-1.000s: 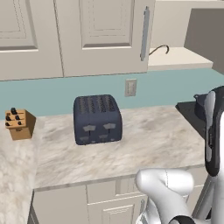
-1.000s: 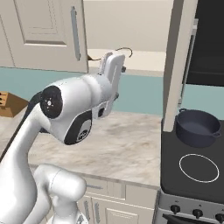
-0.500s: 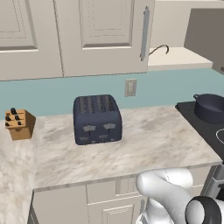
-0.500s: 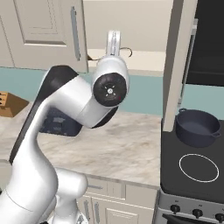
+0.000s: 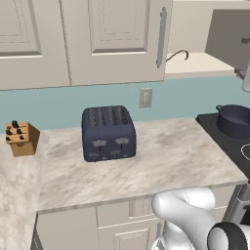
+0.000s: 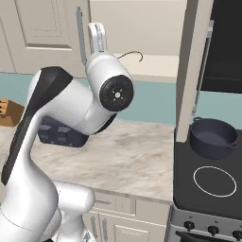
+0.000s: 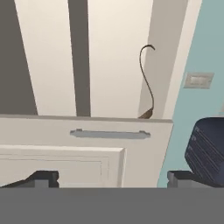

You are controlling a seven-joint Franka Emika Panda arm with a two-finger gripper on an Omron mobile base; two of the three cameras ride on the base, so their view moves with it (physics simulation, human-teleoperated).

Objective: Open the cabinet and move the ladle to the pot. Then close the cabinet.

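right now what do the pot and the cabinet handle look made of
Pot: seemingly metal with a dark blue-grey matte coating; no shine shows. Cabinet handle: likely brushed metal, a silver-grey bar with soft sheen. Both are rendered, so these are guesses.

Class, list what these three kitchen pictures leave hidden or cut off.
- Ladle: its bowl is hidden behind the cabinet door in the hand view.
- Toaster: mostly covered by the robot's arm in the right base view.
- Pot: cut by the right edge of the left base view.

cabinet (image 5: 114, 39): you see matt beige paint, brushed metal handle (image 5: 161, 37)
pot (image 6: 212, 137): dull dark metal
counter (image 5: 166, 156): polished marble look
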